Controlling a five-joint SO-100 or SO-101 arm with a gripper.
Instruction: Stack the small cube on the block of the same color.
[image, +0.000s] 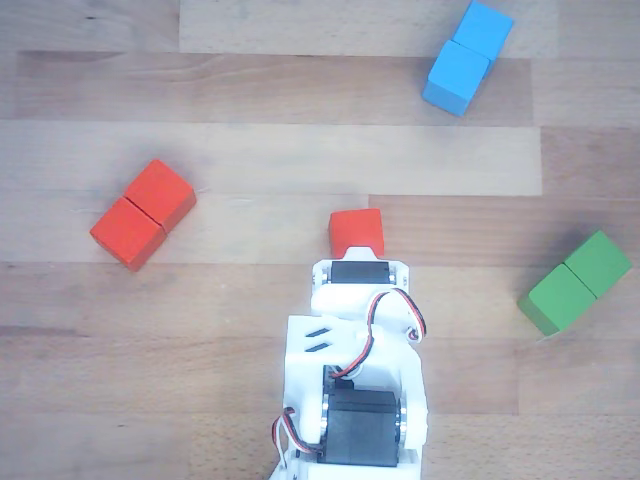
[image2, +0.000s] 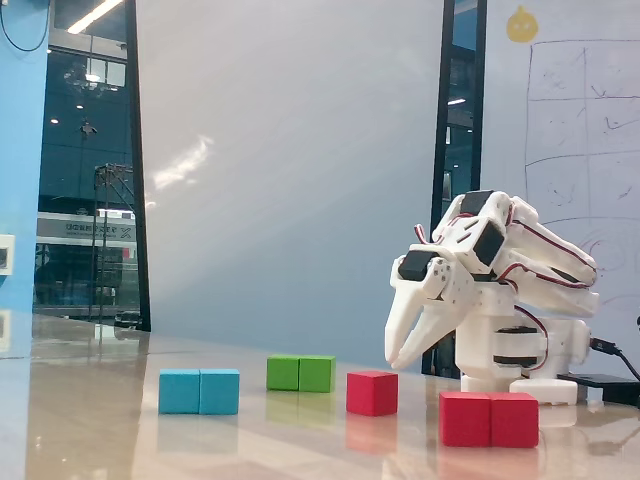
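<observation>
The small cube (image2: 372, 392) is red and rests on the table near the middle, also seen in the other view (image: 356, 232). The block (image2: 489, 419), a red oblong with a seam, lies apart from it at the right front; in the other view the block (image: 143, 214) is at the left. My gripper (image2: 396, 361) points down, a little above and right of the small cube without touching it. Its fingers meet at the tips and hold nothing. In the other view my arm (image: 355, 390) hides the fingers, just below the cube.
A blue oblong block (image2: 199, 391) (image: 467, 56) and a green oblong block (image2: 300, 373) (image: 575, 281) lie on the wooden table (image: 250, 160). My arm's base (image2: 520, 360) stands at the right rear, with a cable (image2: 610, 380) beside it.
</observation>
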